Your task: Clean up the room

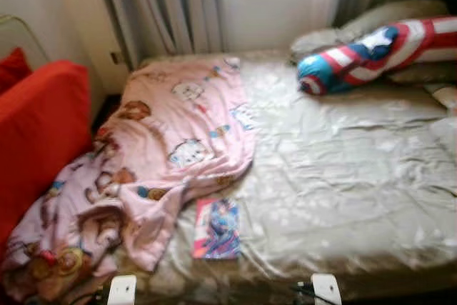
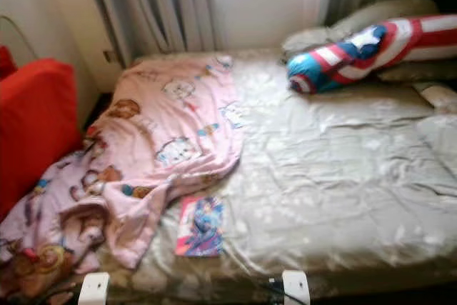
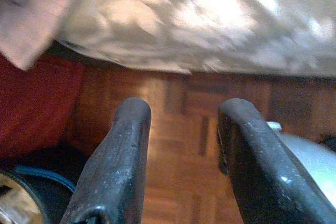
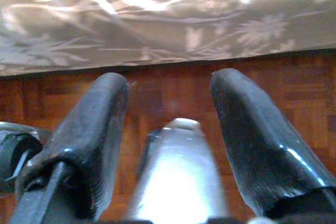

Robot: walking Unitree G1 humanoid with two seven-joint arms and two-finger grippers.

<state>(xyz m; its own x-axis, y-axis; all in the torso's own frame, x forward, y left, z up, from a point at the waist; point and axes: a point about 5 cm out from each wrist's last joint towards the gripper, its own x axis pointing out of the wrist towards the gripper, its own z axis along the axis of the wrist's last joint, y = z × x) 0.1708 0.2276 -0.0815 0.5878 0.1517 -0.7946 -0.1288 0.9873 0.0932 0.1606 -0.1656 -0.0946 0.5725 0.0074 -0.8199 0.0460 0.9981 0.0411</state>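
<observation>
Beside the red sofa (image 1: 36, 133), a pink blanket (image 1: 164, 148) sprawls over the bed's (image 1: 343, 176) left side, soft and floppy, best pinched at a corner. Rightward lies a thin book (image 1: 216, 230). Left gripper (image 3: 181, 129) and right gripper (image 4: 168, 103) hang low, spread apart, empty.

A bed (image 1: 343, 198) with a wrinkled, pale satin sheet spans the scene. Grey curtains (image 1: 168, 5) hang at the far wall on either side of a bright window (image 1: 268, 1). A red sofa (image 1: 36, 130) stands at the left, beside the bed. Grey pillows (image 1: 371, 23) lie at the bed's far right corner. Brown parquet floor (image 4: 168, 85) shows below the bed's near edge.
</observation>
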